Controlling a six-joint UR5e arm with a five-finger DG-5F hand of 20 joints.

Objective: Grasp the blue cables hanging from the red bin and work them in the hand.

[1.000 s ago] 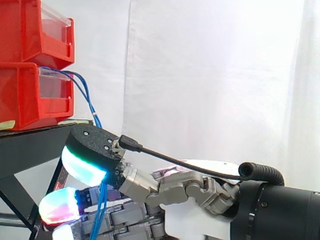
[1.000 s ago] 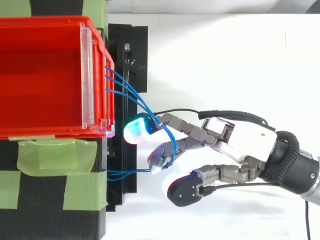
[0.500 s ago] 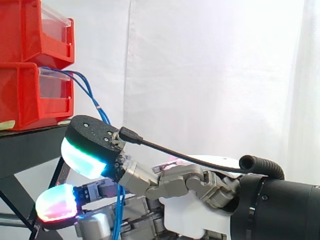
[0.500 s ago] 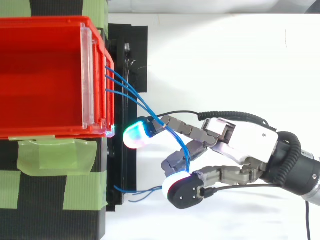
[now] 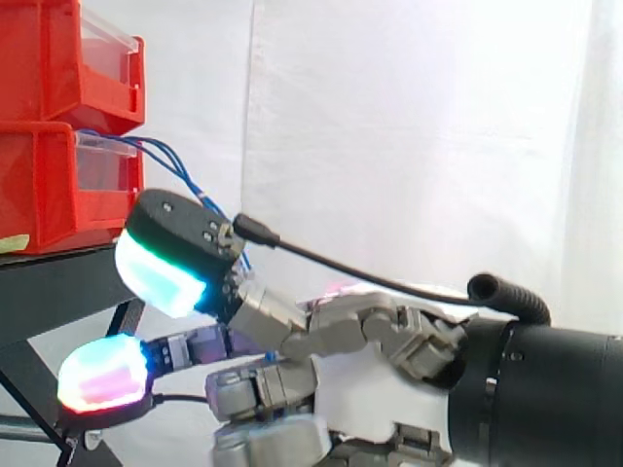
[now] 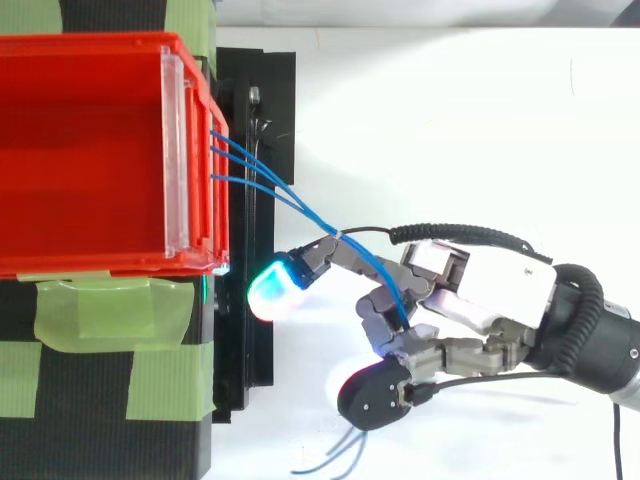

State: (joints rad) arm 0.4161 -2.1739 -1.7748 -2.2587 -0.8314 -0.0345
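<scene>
Three thin blue cables [image 6: 290,200] leave the front of the lower red bin [image 5: 49,190] and run slantwise to my hand [image 6: 480,290]. They pass over an outstretched finger with a glowing cyan tip [image 6: 272,287] and slip under curled fingers [image 6: 385,322] near the palm. The thumb [image 6: 368,397] closes in from below. The cables' loose ends [image 6: 332,458] trail out beyond the thumb. In the side view the cables [image 5: 165,158] slope down from the bin to behind the hand [image 5: 341,336], which sits right of the black stand.
Two red bins are stacked, the upper bin [image 5: 68,53] above the lower one, on a black stand [image 5: 58,282]. Green tape [image 6: 100,310] holds the stand's top by the bin [image 6: 90,150]. A white curtain hangs behind, with a white surface to the right.
The fingers have curled in toward the palm with the cables. The cables now run straighter from the bin, and their loose ends have swung out from the stand to below the thumb.
</scene>
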